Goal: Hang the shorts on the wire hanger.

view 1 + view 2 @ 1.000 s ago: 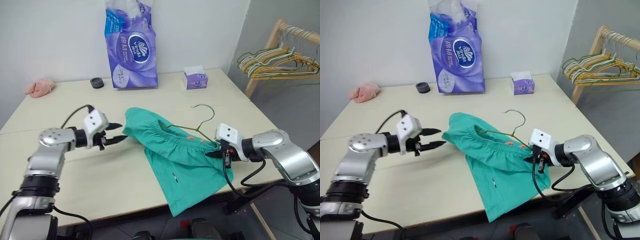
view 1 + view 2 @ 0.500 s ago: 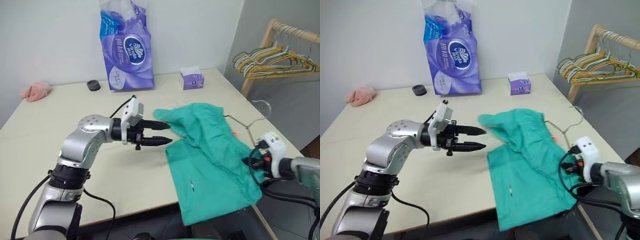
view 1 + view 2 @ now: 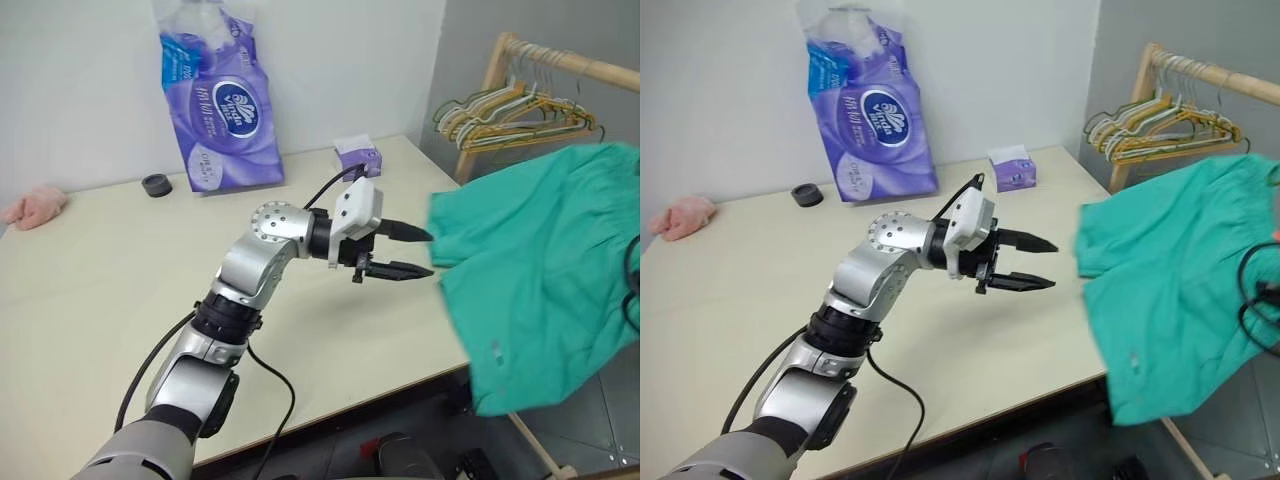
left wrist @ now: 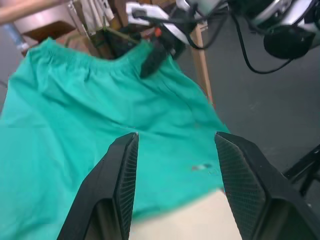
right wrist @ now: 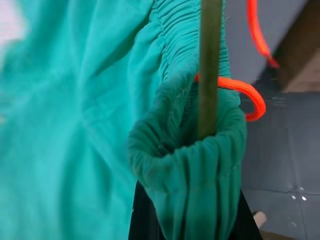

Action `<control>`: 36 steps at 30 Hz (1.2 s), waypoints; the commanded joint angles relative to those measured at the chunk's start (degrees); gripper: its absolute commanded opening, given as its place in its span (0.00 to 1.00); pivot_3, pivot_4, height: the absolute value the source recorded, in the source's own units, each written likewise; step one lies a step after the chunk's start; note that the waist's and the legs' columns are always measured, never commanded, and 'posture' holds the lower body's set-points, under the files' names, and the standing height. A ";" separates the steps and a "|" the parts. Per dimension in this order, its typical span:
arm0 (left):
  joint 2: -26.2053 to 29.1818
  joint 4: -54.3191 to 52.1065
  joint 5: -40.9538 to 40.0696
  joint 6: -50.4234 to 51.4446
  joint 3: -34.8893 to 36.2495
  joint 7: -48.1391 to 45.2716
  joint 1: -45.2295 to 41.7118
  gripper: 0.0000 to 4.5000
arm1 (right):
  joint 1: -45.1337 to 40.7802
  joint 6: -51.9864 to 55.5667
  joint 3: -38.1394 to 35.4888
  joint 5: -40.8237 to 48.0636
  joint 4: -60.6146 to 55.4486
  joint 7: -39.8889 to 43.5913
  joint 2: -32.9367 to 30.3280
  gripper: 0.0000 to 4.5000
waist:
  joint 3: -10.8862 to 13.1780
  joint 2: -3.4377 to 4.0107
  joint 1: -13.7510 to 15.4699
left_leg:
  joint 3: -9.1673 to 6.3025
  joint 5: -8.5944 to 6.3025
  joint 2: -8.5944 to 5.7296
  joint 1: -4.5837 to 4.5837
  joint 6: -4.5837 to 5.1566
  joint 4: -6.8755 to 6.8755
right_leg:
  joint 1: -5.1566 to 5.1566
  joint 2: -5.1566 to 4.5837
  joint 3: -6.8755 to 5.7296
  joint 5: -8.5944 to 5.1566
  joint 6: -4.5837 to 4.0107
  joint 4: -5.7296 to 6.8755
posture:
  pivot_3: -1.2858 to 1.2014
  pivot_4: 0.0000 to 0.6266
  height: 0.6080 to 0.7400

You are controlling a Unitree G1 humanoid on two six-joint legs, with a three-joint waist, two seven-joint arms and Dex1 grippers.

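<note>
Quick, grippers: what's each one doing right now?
Left gripper: open, empty, fingers pointing at the shorts.
Right gripper: shut on the shorts' waistband, with the wire hanger rising from the pinched fold.

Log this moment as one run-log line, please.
phase: carrying | shorts: lifted off table, beside its edge | wire hanger: inside waistband | right gripper: shut on shorts | left gripper: open, empty

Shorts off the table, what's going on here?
The right gripper is shut on the waistband of the shorts together with the wire hanger, holding them in the air past the table edge, near the hanger rack. The left gripper is open, empty, pointing at the shorts.
</note>
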 commanded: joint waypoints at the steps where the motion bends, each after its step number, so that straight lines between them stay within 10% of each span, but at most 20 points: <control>1: -1.91 -0.12 0.60 -2.07 -0.36 0.74 -2.63 0.57 | -6.42 0.35 0.83 -1.57 5.95 -3.13 -3.75 0.00 | -0.01 0.05 -0.80 | 0.05 -0.03 0.04 0.01 0.06 0.01 | 0.02 0.01 0.01 -0.02 0.03 -0.02 | 0.34 0.03 1.00; 19: -10.90 7.39 3.53 -7.87 -0.51 3.04 -11.42 0.57 | -31.56 -21.50 26.86 -7.43 56.32 1.06 -18.66 0.00 | 1.45 0.99 -2.98 | 1.22 -0.43 0.05 0.82 0.70 -0.02 | 1.30 -0.15 0.38 -0.52 0.91 -0.77 | 0.36 0.10 1.00; 36: -18.28 18.73 2.31 -10.65 1.07 2.55 -20.70 0.57 | -34.40 -21.84 27.94 -7.61 60.29 2.94 -19.20 0.06 | 1.81 0.72 -2.99 | 1.46 -0.44 0.04 0.83 0.66 0.00 | 1.39 -0.41 0.34 -0.74 1.29 -0.77 | 0.35 0.10 1.00</control>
